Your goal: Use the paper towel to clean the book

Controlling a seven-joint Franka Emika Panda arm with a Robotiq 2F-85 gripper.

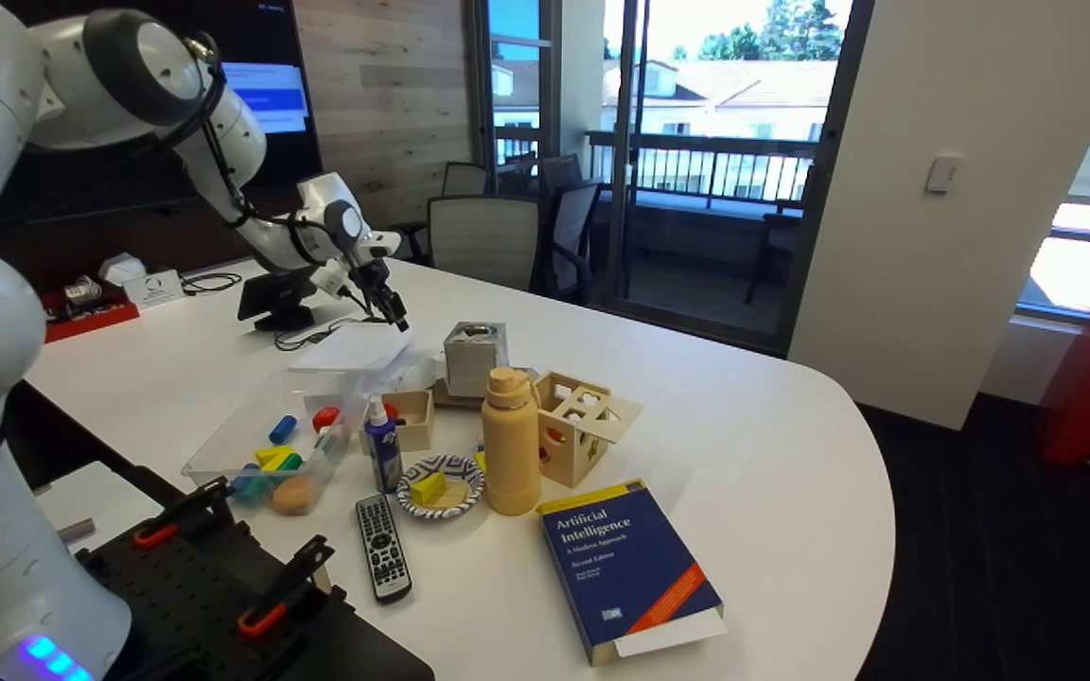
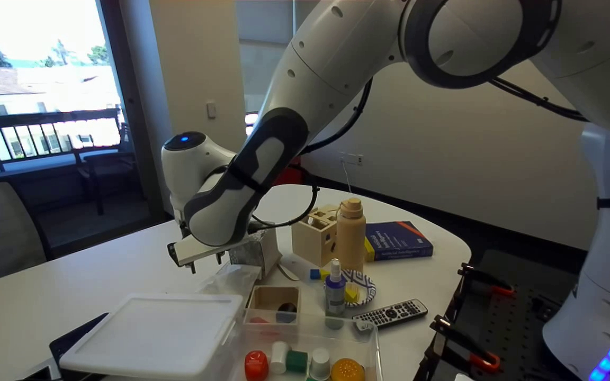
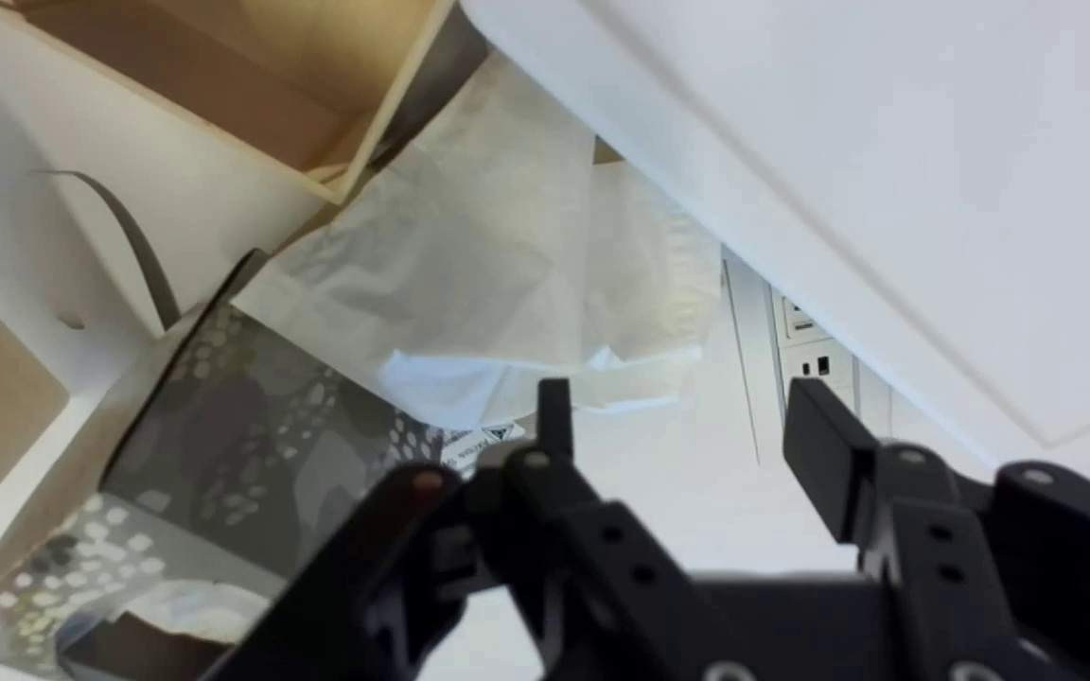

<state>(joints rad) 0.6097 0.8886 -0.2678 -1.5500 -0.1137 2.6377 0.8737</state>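
Note:
The book (image 1: 625,567) is thick and blue, with pale lettering and a yellow top band; it lies flat in both exterior views. A thin, whitish crumpled sheet (image 3: 469,255), seemingly the paper towel, lies partly over a grey patterned tissue box (image 3: 252,445) in the wrist view. It also shows as a pale sheet (image 2: 233,278) beside the white lid. My gripper (image 3: 677,407) stands open, with nothing between its fingers. In an exterior view the gripper (image 2: 207,262) is above the table by the tissue box, far from the book.
A tan bottle (image 1: 511,454) and a wooden shape box (image 1: 569,449) stand between gripper and book. Nearby are a spray bottle (image 1: 382,449), a patterned bowl (image 1: 455,466) and a remote (image 1: 384,549). A white lid (image 2: 157,333) borders the sheet.

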